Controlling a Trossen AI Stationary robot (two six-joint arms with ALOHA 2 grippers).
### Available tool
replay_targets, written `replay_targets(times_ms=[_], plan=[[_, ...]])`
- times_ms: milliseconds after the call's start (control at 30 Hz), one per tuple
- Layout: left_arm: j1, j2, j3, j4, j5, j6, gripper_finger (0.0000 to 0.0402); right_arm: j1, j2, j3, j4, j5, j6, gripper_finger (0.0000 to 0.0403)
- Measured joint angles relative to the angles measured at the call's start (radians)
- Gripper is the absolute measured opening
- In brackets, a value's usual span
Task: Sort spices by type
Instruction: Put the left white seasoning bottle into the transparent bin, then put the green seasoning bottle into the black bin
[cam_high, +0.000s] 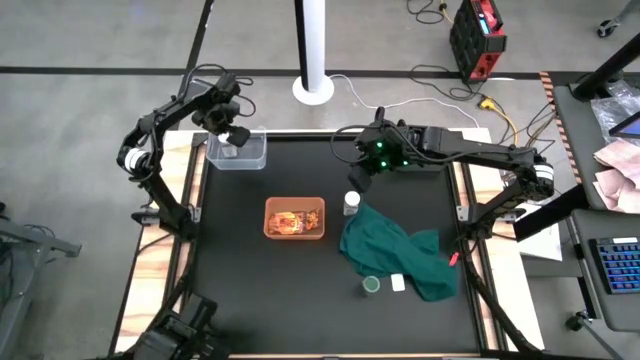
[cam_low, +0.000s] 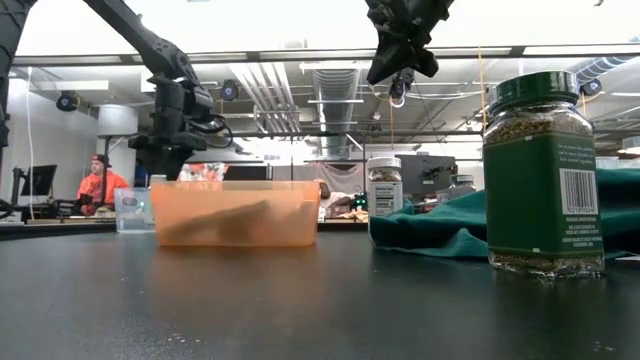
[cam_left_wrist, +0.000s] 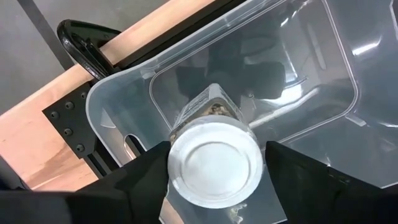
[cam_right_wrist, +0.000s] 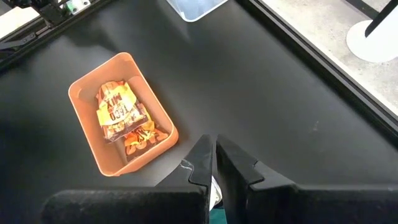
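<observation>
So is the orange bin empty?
No: in the right wrist view the orange bin holds orange-red foil packets, one printed with the word TACO.

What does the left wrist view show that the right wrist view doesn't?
Only the left wrist view shows a white-capped jar between the left pincer's fingers, inside the clear bin's walls. Only the right wrist view shows the orange bin holding foil packets, with the right pincer shut and empty above the black table. Both show the clear bin; the right wrist view catches only its corner.
</observation>
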Motion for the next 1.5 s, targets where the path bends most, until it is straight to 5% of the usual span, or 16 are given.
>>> replay_targets(times_ms=[833, 967, 1067, 1233, 1500], plan=[[-0.007, 0.0, 0.169, -0.153, -0.035, 0.046, 0.0255, 0.0, 0.0, 0.0, 0.0, 0.0, 0.0, 0.0013], [-0.048, -0.016, 0.238, -0.242, 0.034, -0.028, 0.0255, 0.0, 0.0, 0.0, -0.009, 0.0, -0.007, 0.0013], [-0.134, -0.064, 0.262, -0.219, 0.117, -0.111, 0.0255, 0.0, -0.001, 0.0, -0.034, -0.008, -0.014, 0.0013], [-0.365, -0.172, 0.259, -0.166, 0.098, -0.277, 0.0255, 0.0, -0.003, 0.014, -0.116, -0.043, -0.014, 0.0013], [-0.78, -0.293, 0.256, -0.151, 0.056, -0.624, 0.0255, 0.04, -0.034, 0.048, -0.24, -0.254, -0.074, 0.0013]])
